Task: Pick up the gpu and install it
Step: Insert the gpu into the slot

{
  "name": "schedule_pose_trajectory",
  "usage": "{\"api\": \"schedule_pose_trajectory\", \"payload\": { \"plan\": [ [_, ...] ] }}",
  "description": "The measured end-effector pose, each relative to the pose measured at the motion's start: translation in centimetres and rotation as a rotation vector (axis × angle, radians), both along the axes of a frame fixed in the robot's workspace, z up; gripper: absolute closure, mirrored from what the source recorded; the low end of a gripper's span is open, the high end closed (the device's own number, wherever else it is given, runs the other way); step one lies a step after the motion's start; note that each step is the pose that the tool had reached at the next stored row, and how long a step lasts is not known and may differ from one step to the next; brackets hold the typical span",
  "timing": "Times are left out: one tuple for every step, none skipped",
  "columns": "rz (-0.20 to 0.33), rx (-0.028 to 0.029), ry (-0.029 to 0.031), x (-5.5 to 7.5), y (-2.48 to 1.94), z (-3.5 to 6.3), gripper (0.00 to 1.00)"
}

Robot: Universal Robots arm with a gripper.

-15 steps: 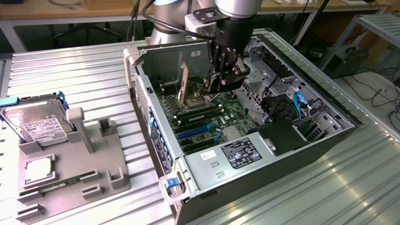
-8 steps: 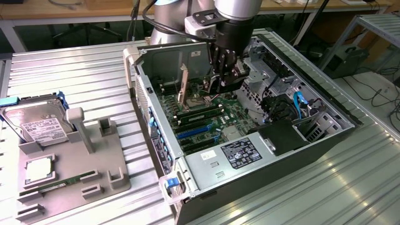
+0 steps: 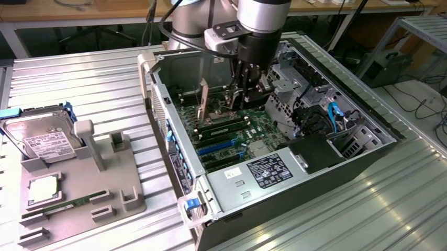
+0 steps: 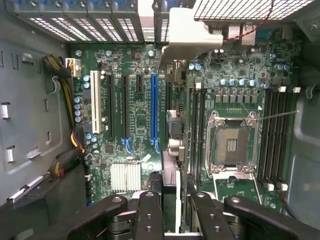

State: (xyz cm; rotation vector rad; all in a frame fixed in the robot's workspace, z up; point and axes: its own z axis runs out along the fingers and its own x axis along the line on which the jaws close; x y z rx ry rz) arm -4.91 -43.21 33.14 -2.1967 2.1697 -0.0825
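The gpu (image 4: 171, 170) shows edge-on as a thin dark card standing upright over the motherboard, just beside the long blue slot (image 4: 154, 107). Its pale metal bracket (image 4: 187, 35) is at the case's rear slot openings. My gripper (image 4: 175, 215) is shut on the card, with one black finger (image 4: 149, 215) on each side of its top edge. In the exterior view the gripper (image 3: 248, 91) reaches down into the open PC case (image 3: 363, 157), and the gpu (image 3: 202, 104) stands upright below it, towards the exterior view's left. I cannot tell whether the card is seated in a slot.
The empty CPU socket (image 4: 231, 145) and RAM slots (image 4: 274, 135) lie beside the card. A hard drive (image 3: 43, 138) and a green RAM stick (image 3: 70, 203) sit in the grey holder (image 3: 104, 193) at the exterior view's left. A power supply (image 3: 269, 170) fills the case's near end.
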Motion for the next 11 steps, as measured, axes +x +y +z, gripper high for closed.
{"api": "schedule_pose_trajectory", "payload": {
  "plan": [
    [0.000,0.0000,0.0000,0.0,0.00,-0.21,0.73],
    [0.000,0.0000,0.0000,0.0,0.00,-0.44,0.73],
    [0.000,0.0000,0.0000,0.0,0.00,-0.59,0.73],
    [0.001,0.0001,0.0000,0.0,0.00,-0.80,0.73],
    [0.001,0.0001,0.0000,0.0,0.00,-1.05,0.73],
    [0.001,0.0000,0.0000,-0.2,0.00,-1.24,0.73],
    [0.001,0.0000,0.0000,-0.3,0.00,-1.43,0.73],
    [0.001,-0.0001,0.0000,-0.4,0.00,-1.55,0.73],
    [0.002,0.0001,-0.0001,-0.4,-0.03,-1.73,0.73],
    [0.003,0.0000,0.0000,-0.4,-0.08,-1.92,0.73],
    [0.004,0.0000,0.0000,-0.4,-0.14,-2.09,0.73]
  ]
}}
